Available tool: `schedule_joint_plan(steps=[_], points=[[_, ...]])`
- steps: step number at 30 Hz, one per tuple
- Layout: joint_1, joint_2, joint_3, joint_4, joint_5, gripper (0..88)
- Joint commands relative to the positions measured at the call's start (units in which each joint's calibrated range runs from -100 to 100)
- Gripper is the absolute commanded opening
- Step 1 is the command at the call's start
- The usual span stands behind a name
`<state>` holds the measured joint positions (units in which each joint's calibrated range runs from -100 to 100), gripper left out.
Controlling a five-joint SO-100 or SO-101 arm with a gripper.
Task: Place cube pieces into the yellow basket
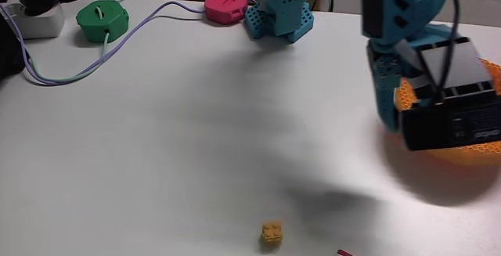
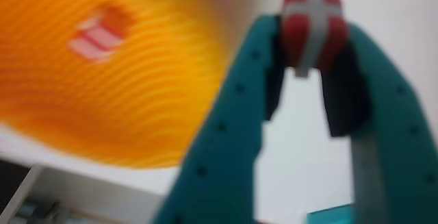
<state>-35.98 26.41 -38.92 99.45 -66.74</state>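
In the wrist view my teal gripper [image 2: 313, 46] is shut on a cube piece [image 2: 313, 20], red with a white band, pinched between the fingertips. The yellow basket [image 2: 137, 107] fills the left of that view, blurred, and another red-and-white cube piece [image 2: 101, 32] lies inside it. The held cube sits just right of the basket's rim in this view. In the fixed view the arm [image 1: 423, 60] leans over the basket [image 1: 404, 96] at the right edge of the table. The arm's black wrist block hides the fingers and most of the basket there.
A small yellow-orange brick [image 1: 271, 233] lies near the front edge, with a sliver of something red [image 1: 343, 252] beside it. A green disc [image 1: 102, 19] and a pink disc [image 1: 226, 5] sit at the back, with cables [image 1: 94, 68] and a white adapter [image 1: 35, 21] at the far left.
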Motion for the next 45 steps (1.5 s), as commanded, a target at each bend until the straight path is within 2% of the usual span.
schedule_joint_plan(steps=[1,11,12,14,15,22,24,26,31,33,37,41,45], points=[[-6.43,-1.51,-0.03,0.55,-4.0,0.2],[-16.4,-3.21,5.26,0.55,-8.84,0.1],[-16.31,-3.12,5.17,0.29,-7.72,2.2],[-15.65,-3.21,4.78,-1.01,-5.18,18.9],[-15.47,-3.31,4.4,-1.1,-4.0,23.8],[-15.09,-3.78,3.72,0.21,-2.2,28.2],[-13.98,-4.07,4.01,-0.92,1.27,28.7],[-9.97,-5.01,6.32,-5.18,8.55,28.9],[5.87,-5.58,4.97,-10.22,21.25,28.8],[10.81,-5.3,1.31,-8.39,23.3,28.7],[15.47,-6.15,-3.4,-2.75,24.86,28.7],[20.6,-4.16,1.03,-13.78,28.77,28.3],[24.33,1.14,1.6,-24.38,29.4,28.2]])
